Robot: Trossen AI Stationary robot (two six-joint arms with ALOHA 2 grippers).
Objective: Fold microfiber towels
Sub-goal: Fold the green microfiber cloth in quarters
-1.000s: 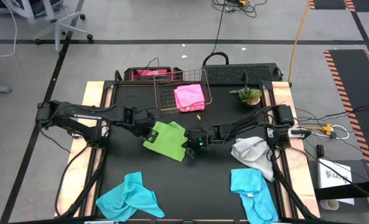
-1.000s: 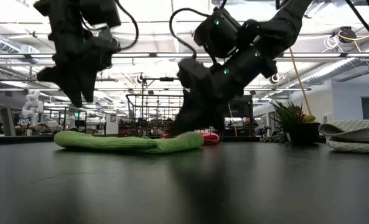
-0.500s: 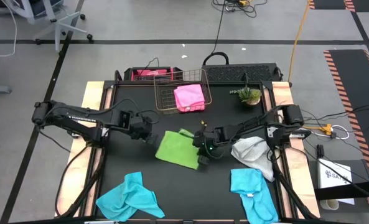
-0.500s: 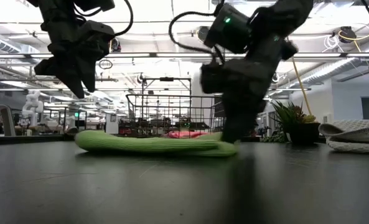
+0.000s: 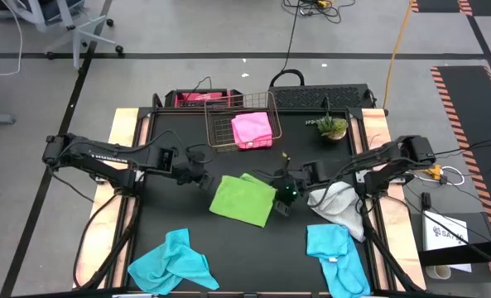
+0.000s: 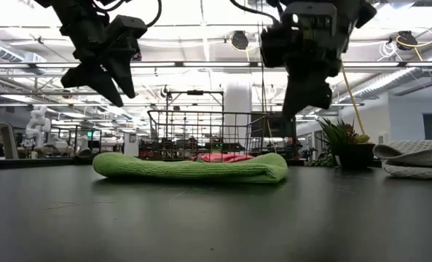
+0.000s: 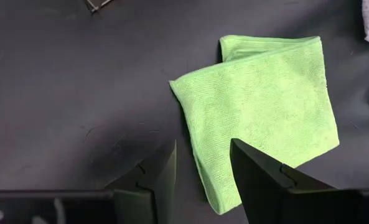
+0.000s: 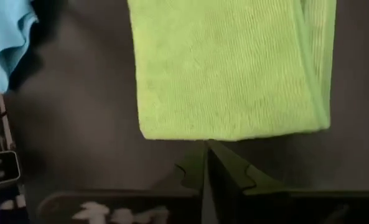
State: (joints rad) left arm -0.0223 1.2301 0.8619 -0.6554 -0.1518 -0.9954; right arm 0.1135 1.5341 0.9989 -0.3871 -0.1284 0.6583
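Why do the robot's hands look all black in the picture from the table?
Low view: bright ceiling lights behind turn the left end effector and right end effector into dark silhouettes; the green towel stays lit. High view: even light, weak shadows on the table.

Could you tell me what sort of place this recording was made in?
Probably a robotics lab or workshop: a black worktable on bare floor with loose cables, an office chair nearby, and open ceiling with strip lights beyond.
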